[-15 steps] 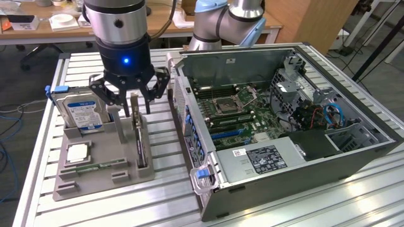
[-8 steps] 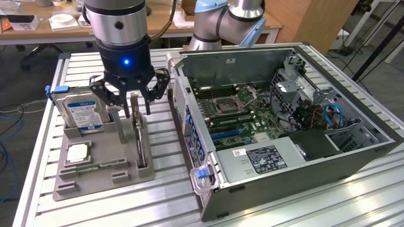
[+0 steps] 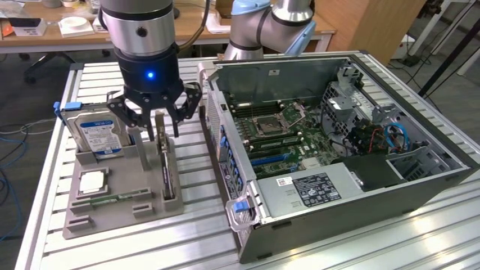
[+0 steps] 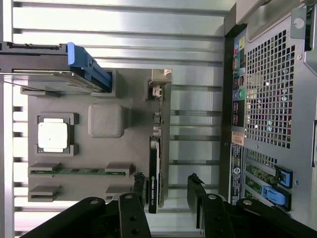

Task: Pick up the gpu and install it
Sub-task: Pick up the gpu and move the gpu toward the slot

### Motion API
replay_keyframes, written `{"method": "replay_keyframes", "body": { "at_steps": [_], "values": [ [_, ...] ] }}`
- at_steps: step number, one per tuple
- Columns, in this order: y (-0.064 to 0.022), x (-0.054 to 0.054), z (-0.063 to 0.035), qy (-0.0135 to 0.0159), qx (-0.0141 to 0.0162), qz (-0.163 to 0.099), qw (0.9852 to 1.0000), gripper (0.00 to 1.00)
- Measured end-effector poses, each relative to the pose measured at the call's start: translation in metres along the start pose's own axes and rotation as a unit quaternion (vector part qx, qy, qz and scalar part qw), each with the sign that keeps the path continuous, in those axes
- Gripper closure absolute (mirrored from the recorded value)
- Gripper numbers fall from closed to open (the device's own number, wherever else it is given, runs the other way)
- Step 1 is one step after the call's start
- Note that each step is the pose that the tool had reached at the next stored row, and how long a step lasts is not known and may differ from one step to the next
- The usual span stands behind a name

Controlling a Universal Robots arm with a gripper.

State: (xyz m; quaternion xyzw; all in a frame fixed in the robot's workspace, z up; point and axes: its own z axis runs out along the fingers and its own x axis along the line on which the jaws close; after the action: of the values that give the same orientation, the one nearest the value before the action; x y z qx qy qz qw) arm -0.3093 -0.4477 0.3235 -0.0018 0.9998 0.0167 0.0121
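Note:
The gpu [image 3: 166, 164] stands on its long edge in a slot of the grey holder tray [image 3: 120, 216], its black cooler face and green board seen edge-on [image 4: 158, 148], its silver bracket at the far end. My gripper [image 3: 163, 133] hangs right above the card, open. In the wrist view the gripper [image 4: 167, 191] straddles one end of the card. One finger [image 4: 140, 187] is close by the black face and the other finger [image 4: 196, 191] stands a little off the board side. Nothing is held.
A hard drive [image 3: 94, 132] with a blue-white label stands in the same tray, beside a CPU [image 3: 91, 181] and a memory stick [image 3: 112, 198]. The open computer case [image 3: 420, 185] lies on the exterior view's right, motherboard [image 3: 274, 132] exposed; its rear panel [image 4: 267, 109] is close to the card.

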Motion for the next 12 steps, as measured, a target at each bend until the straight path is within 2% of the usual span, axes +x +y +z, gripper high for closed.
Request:
{"method": "replay_keyframes", "body": {
  "at_steps": [12],
  "values": [
    [-0.0001, 0.0001, 0.0034, 0.0, 0.0, 0.0, 1.0, 0.53]
  ]
}}
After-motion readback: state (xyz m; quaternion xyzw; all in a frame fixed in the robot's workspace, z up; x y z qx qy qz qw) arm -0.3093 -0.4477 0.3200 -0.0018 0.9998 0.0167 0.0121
